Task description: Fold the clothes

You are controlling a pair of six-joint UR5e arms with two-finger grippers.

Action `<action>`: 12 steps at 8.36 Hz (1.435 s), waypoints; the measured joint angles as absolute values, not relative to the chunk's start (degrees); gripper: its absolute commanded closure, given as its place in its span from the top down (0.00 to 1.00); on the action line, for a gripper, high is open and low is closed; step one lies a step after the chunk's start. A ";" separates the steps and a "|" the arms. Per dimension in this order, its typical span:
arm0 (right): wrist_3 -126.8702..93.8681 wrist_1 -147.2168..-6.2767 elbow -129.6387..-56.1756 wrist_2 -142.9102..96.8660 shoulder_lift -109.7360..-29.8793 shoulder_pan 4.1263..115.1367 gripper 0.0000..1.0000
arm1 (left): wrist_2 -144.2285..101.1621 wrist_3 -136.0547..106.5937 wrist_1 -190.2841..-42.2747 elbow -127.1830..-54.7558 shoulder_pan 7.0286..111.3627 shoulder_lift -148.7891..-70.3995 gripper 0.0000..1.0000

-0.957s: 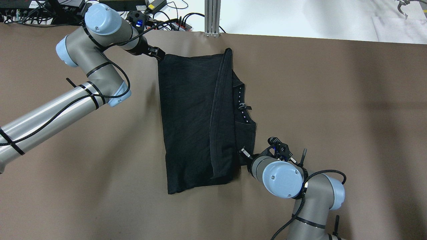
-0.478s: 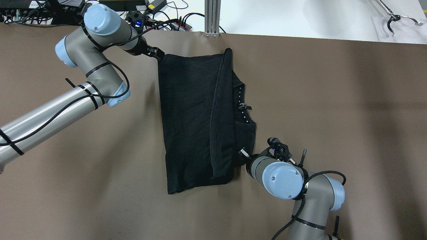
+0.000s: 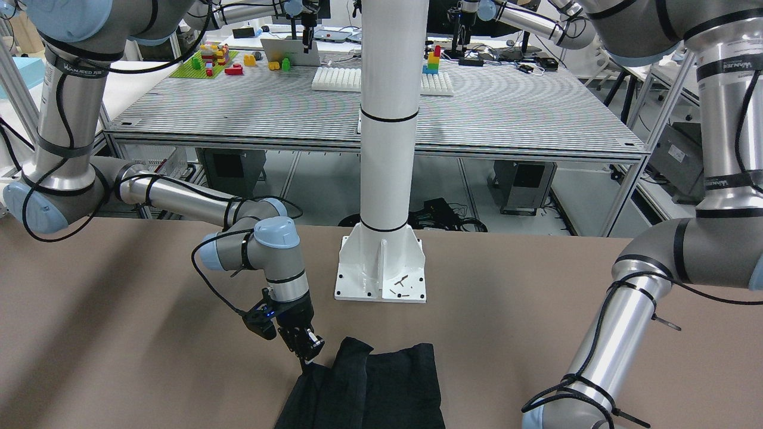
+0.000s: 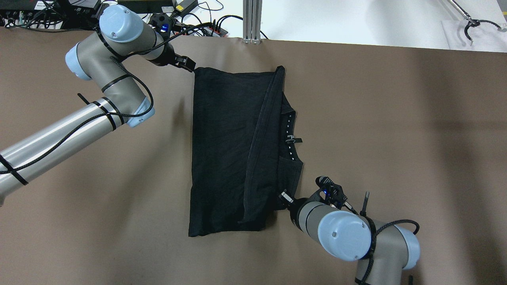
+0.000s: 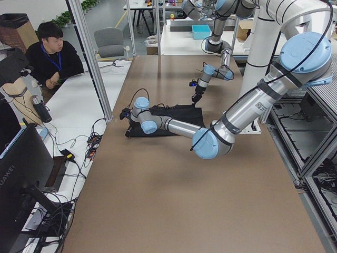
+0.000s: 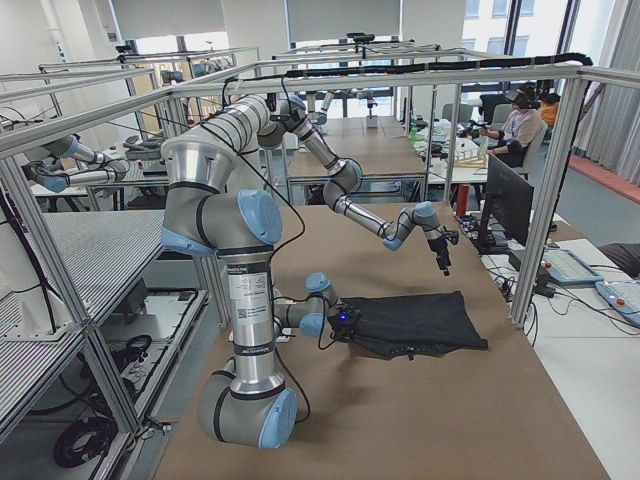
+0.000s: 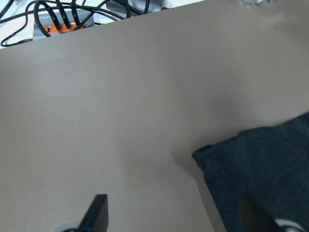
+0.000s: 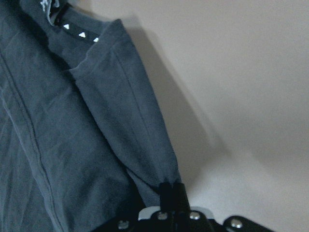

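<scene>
The clothes (image 4: 225, 146) are one black piece lying on the brown table, with a long fold ridge and a flap to its right. My right gripper (image 4: 282, 196) is at the near right edge and is shut on that hem, as the right wrist view shows (image 8: 170, 188) and the front view (image 3: 309, 356). My left gripper (image 4: 189, 64) stands open just off the far left corner. In the left wrist view that corner (image 7: 205, 154) lies free on the table ahead of the spread fingers (image 7: 96, 212).
A white post base (image 3: 381, 274) stands on the table behind the cloth on the robot's side. Cables and a power strip (image 4: 206, 27) lie past the far edge by an aluminium upright (image 4: 252, 19). A person (image 5: 50, 52) sits beyond the table.
The left gripper still stands open by the far left corner. The right gripper has pulled back toward the robot, dragging the cloth nearer and skewing it.
</scene>
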State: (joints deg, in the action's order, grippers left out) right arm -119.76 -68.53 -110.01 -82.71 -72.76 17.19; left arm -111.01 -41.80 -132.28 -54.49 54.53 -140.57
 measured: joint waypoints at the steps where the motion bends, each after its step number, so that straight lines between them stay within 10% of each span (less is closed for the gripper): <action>1: -119.17 -68.50 -111.38 -81.83 -74.44 15.92 0.00 | -111.05 -41.86 -132.28 -54.88 54.47 -140.21 0.95; 2: -117.78 -68.48 -112.03 -81.23 -75.50 15.28 0.00 | -111.11 -41.90 -132.28 -55.07 54.45 -140.05 0.95; 4: -115.44 -68.49 -112.80 -80.88 -76.86 14.98 0.92 | -111.17 -41.92 -132.27 -55.21 54.37 -139.95 0.95; 12: -87.56 -89.89 -117.49 -81.88 -63.35 17.54 0.91 | -111.18 -41.92 -132.28 -55.20 54.26 -139.95 0.95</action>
State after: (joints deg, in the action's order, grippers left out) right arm -87.56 -89.89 -117.49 -81.88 -63.35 17.54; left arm -111.18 -41.92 -132.28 -55.20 54.26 -139.95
